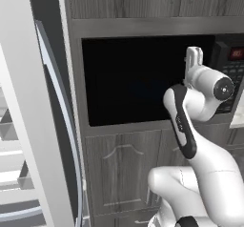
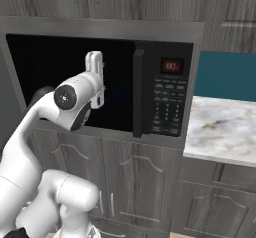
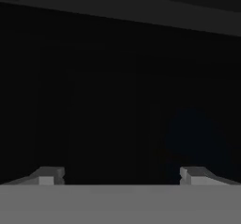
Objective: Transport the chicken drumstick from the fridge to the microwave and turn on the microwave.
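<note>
Grey wood cabinets point(image 2: 130, 177) frame the black microwave point(image 2: 165, 97) at centre frame. I see my gripper point(image 3: 121, 175) facing its dark interior, fingertips point(image 3: 47, 176) wide apart, holding nothing.

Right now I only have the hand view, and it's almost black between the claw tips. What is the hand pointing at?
Observer: The hand is up against the dark front of the microwave, left of its vertical handle.
Operator: Does the microwave have power?
Observer: Yes, its small display glows red above the keypad.
Operator: What's on the arm's left?
Observer: The white fridge door stands open there, with its curved metal handle facing the arm.
</note>
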Tool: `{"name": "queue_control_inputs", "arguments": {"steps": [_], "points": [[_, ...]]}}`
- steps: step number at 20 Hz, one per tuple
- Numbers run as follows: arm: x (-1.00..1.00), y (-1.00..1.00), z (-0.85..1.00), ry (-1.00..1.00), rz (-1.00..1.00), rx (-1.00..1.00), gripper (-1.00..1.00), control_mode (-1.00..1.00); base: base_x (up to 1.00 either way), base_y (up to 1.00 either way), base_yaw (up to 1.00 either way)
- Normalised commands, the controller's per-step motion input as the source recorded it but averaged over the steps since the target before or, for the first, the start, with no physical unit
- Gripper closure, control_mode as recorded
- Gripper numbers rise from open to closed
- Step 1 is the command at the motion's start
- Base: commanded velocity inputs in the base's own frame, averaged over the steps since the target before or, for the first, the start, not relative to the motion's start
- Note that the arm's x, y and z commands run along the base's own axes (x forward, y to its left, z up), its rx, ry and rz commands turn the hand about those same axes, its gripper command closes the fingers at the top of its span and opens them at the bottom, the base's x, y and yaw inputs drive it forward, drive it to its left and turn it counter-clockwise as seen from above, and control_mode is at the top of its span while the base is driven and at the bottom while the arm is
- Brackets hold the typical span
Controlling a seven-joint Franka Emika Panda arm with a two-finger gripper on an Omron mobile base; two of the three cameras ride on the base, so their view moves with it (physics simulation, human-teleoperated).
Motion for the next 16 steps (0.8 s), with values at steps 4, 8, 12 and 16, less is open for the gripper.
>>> {"name": "queue_control_inputs", "arguments": {"steps": [4,8,12,16], "points": [[-0.38,-0.04,0.17,0.0,0.0,0.0,-1.0,-1.0,0.0,0.0,0.0],[-0.53,0.0,0.14,0.05,0.0,0.01,-1.0,-1.0,0.0,0.0,0.0],[-0.6,-0.02,0.08,0.01,0.0,0.0,-1.0,-1.0,0.0,0.0,0.0],[-0.63,-0.09,0.04,0.0,0.0,0.0,-1.0,-1.0,0.0,0.0,0.0]]}}
